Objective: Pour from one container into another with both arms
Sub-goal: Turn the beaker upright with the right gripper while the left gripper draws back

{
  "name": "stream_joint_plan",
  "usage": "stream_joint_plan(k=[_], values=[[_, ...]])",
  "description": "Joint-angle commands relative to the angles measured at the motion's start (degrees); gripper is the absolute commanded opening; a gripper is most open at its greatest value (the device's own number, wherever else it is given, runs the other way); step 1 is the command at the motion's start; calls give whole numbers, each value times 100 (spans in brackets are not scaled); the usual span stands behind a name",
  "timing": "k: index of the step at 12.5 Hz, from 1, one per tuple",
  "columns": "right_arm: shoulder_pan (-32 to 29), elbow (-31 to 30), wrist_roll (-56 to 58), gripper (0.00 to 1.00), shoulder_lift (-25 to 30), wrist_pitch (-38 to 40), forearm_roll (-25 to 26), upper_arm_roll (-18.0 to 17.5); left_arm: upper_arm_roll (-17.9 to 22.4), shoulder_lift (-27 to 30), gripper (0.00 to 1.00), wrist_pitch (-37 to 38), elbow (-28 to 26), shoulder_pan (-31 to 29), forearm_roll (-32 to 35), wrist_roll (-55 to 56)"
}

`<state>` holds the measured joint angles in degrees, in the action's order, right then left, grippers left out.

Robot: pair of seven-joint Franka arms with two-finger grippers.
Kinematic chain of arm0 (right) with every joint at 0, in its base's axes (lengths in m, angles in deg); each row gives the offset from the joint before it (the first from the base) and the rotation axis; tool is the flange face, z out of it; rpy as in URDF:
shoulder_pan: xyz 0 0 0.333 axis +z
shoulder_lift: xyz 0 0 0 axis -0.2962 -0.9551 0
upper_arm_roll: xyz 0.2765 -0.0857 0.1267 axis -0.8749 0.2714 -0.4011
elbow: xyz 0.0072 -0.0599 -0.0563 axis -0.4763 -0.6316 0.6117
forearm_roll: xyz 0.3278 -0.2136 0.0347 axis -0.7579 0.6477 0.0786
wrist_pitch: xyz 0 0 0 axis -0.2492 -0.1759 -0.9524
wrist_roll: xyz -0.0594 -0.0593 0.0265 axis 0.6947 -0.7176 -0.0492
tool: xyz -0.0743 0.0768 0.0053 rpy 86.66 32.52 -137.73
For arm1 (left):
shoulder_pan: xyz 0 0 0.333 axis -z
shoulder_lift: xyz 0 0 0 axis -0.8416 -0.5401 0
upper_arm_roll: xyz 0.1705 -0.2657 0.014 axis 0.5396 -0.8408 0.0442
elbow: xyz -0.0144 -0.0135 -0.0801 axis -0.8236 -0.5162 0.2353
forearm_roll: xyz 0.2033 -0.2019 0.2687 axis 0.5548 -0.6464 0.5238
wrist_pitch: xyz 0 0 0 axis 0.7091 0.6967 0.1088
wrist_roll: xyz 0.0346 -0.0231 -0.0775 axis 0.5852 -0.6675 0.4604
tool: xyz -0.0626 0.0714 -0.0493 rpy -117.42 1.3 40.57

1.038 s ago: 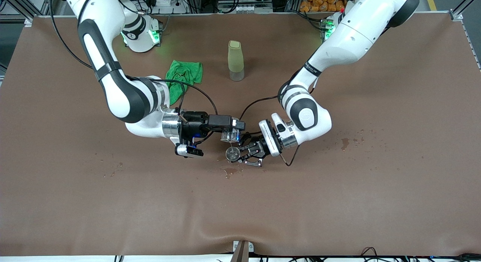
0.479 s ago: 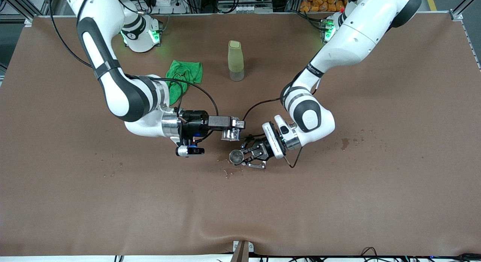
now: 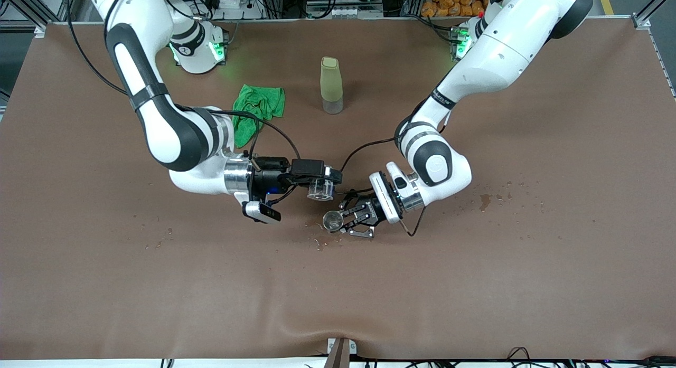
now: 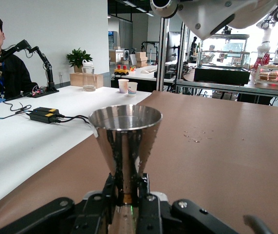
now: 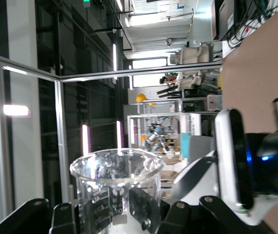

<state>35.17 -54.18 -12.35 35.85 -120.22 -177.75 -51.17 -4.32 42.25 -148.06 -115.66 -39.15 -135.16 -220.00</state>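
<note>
Both arms mid-frame, each holding its container

Right gripper [image 3: 320,184] clamps the cup [image 3: 319,189]; left gripper [image 3: 344,220] grips the jigger [image 3: 332,220] lower down, upright.

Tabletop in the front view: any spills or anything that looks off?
Yes. Small wet spots mark the brown table cover just under the jigger, more lie toward the left arm's end, and a few toward the right arm's end. Looks like spilled liquid.

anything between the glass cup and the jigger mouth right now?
Nothing visible. The right hand holds the glass cup beside the jigger, which the left hand grips upright by its waist, mouth open.
</note>
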Motion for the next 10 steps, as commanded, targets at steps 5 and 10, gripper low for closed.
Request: stream_joint_plan(k=[5, 10], values=[[-808, 308, 460, 0, 88, -5, 2022, -21, -43, 171, 0, 1234, -609, -1023, -98, -168], [-1572, 264, 2136, 0, -174, 231, 2920, -21, -43, 119, 0, 2613, -1128, -2569, 1647, -195]])
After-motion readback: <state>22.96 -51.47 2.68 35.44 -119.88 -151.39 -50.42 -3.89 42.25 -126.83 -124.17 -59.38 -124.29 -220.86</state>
